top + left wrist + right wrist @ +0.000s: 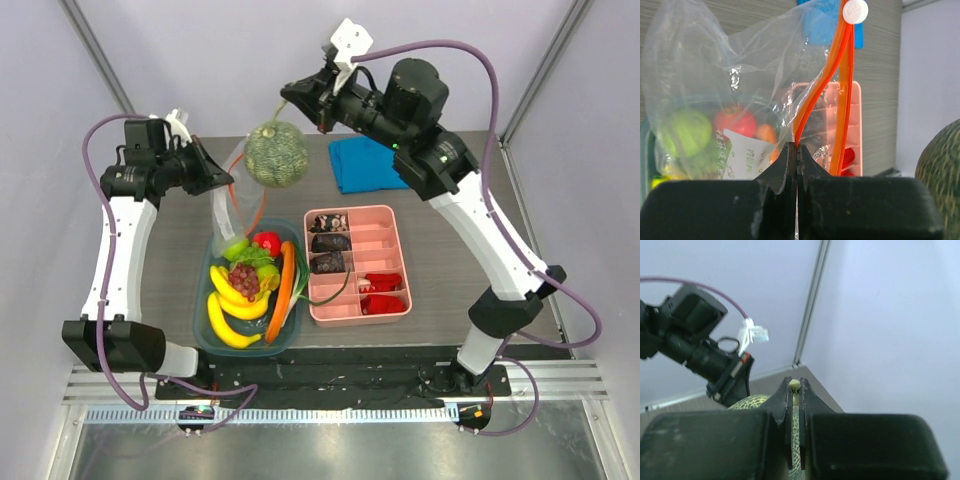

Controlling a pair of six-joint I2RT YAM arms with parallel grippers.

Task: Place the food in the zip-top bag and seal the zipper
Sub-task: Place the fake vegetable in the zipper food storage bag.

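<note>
Melon [276, 153] hangs under my right jaws overhead, just beside the raised zip-top bag [225, 208]. Left wrist: left jaws pinched shut on the zipper [840, 100], bag limp and crinkly. Right wrist: jaws clamped on the thin stem [795, 385]. The melon looks heavy and likely to swing, so I'd lower gently.

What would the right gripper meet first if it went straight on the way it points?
Likely the enclosure's corner post; the right gripper, shut on the melon stem, seems to pass beside the left gripper, depth unclear.
</note>
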